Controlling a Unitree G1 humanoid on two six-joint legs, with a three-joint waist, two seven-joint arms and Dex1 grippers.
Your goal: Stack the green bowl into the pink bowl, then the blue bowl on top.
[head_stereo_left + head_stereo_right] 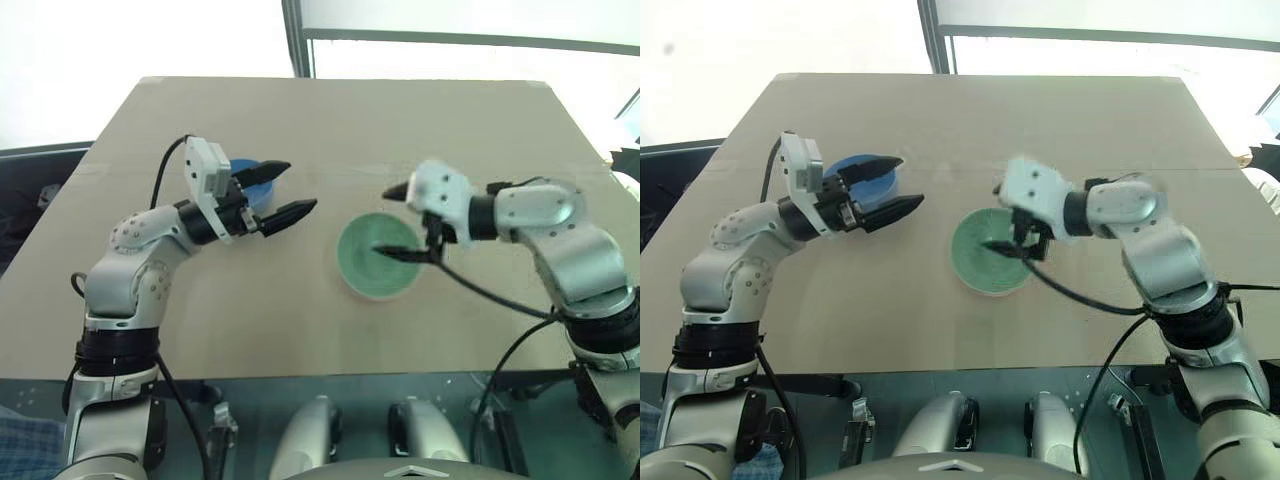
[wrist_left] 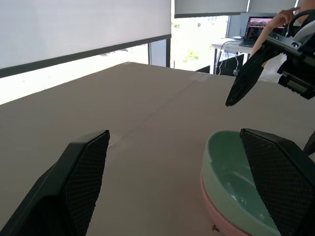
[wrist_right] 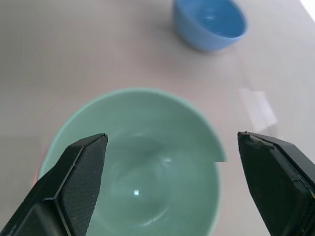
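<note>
The green bowl (image 1: 372,258) sits nested inside the pink bowl (image 2: 215,219) at the middle of the table; only a thin pink rim shows under it. My right gripper (image 1: 396,222) hangs just above the green bowl, open, with nothing between its fingers. The blue bowl (image 1: 852,172) stands alone to the left and farther back, partly hidden behind my left gripper (image 1: 292,189). That gripper is open and empty, held level above the table, pointing toward the stacked bowls, with the blue bowl behind its fingers. The blue bowl (image 3: 209,22) also appears beyond the green bowl (image 3: 142,172) in the right wrist view.
The tan table (image 1: 480,130) is broad, with bright windows behind its far edge. A laptop (image 2: 259,25) and a person's hand (image 2: 281,17) show in the room beyond the table's right side.
</note>
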